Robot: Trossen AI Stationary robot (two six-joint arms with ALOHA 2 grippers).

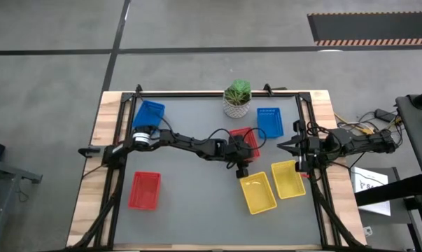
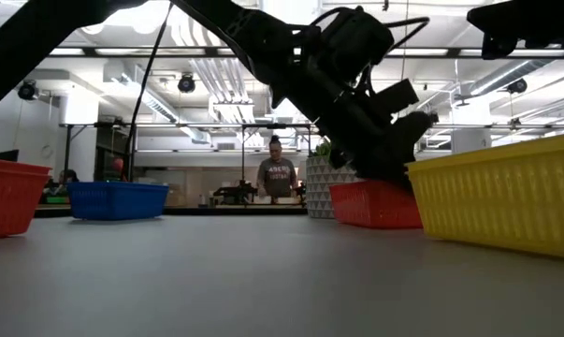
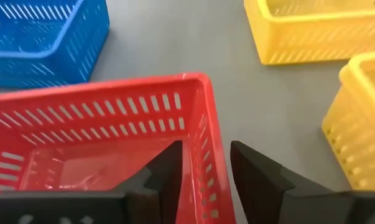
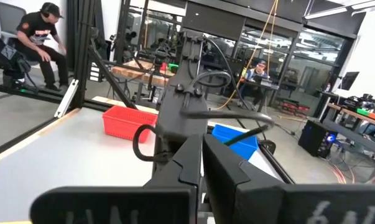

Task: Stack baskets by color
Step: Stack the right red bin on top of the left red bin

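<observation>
A red basket [image 1: 245, 142] [image 3: 94, 124] stands on its base at the table's middle. My left gripper [image 1: 243, 159] [image 3: 206, 177] is open and slants down over its near side, with one finger inside the basket and one outside. A second red basket [image 1: 145, 190] sits near left. Blue baskets stand at far left [image 1: 149, 112] and far right [image 1: 269, 120]. Two yellow baskets [image 1: 258, 192] [image 1: 289, 178] lie side by side near right. My right gripper [image 1: 282, 147] [image 4: 199, 162] is shut and waits at the right edge. My left gripper straddles the red basket's near wall [image 3: 207, 140], one finger [image 3: 168, 177] inside the basket and the other [image 3: 255, 180] outside. It comes slanting down from the table's left. The basket rests on the table. Whether the fingers touch the wall, I cannot tell.
A white pot with a green plant [image 1: 236, 98] stands at the far edge, close behind the red basket. The yellow baskets [image 3: 318, 31] [image 3: 361, 118] lie just to the near side of my left gripper. There is bare grey table in the near middle. People are in the room behind.
</observation>
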